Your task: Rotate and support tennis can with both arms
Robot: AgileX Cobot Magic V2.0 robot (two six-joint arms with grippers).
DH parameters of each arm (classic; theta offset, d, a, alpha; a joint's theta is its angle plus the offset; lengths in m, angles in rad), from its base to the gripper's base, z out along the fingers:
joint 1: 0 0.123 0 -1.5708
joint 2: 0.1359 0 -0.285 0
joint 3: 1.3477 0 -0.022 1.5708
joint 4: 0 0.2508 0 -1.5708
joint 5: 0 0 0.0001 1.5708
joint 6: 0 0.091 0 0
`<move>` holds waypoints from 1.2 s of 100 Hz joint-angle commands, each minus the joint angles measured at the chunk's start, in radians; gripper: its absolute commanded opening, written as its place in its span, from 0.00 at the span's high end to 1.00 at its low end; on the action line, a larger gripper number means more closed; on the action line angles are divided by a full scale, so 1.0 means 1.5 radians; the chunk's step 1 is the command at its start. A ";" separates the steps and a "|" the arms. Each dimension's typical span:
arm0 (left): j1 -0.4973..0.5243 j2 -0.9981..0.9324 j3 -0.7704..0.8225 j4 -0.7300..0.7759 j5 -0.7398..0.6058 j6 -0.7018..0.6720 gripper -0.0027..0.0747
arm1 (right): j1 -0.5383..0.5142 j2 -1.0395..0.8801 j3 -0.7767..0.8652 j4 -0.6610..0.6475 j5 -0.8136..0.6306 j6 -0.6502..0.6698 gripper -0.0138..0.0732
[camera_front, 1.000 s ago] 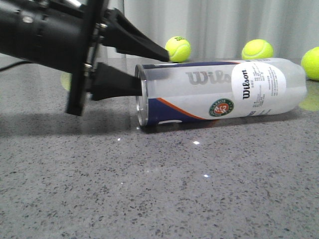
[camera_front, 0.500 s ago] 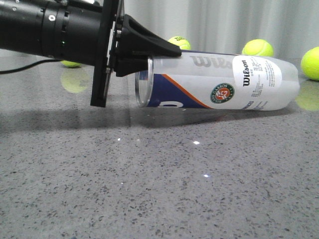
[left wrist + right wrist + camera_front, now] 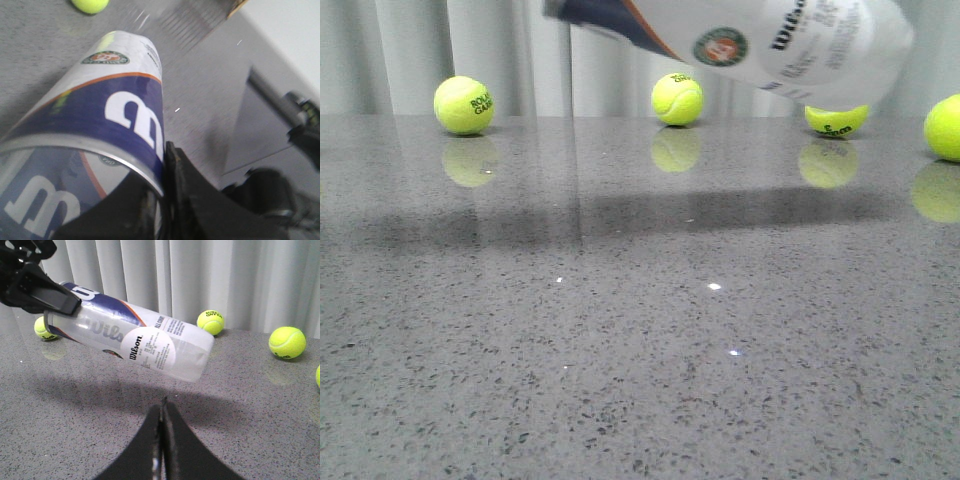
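Observation:
The tennis can hangs in the air at the top of the front view, lying nearly level with its closed end lower to the right. My left gripper is shut on the can's silver rim, one finger inside the open mouth and one outside on the navy band. In the right wrist view the can slopes above the table, with my left gripper at its raised end. My right gripper is shut and empty, well above the table, below and short of the can's closed end. Neither gripper shows in the front view.
Several yellow tennis balls lie along the back of the grey table by the curtain: one at the left, one in the middle, one under the can's end, one at the right edge.
The can was lying on the table with my left gripper at its mouth. The gripper closed on the rim and lifted the can up; the gripper is out of the front view.

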 commanded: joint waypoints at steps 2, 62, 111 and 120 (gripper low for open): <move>-0.011 -0.030 -0.099 0.129 0.034 -0.103 0.99 | -0.003 0.007 -0.015 -0.004 -0.047 -0.003 0.91; -0.210 -0.018 -0.310 0.759 0.153 -0.350 0.99 | -0.003 0.007 -0.015 -0.004 -0.047 -0.003 0.91; -0.209 0.028 -0.310 0.759 0.153 -0.350 0.88 | -0.003 0.007 -0.015 -0.004 -0.047 -0.003 0.91; -0.209 0.034 -0.312 0.759 0.153 -0.350 0.72 | -0.003 0.007 -0.015 -0.004 -0.047 -0.003 0.91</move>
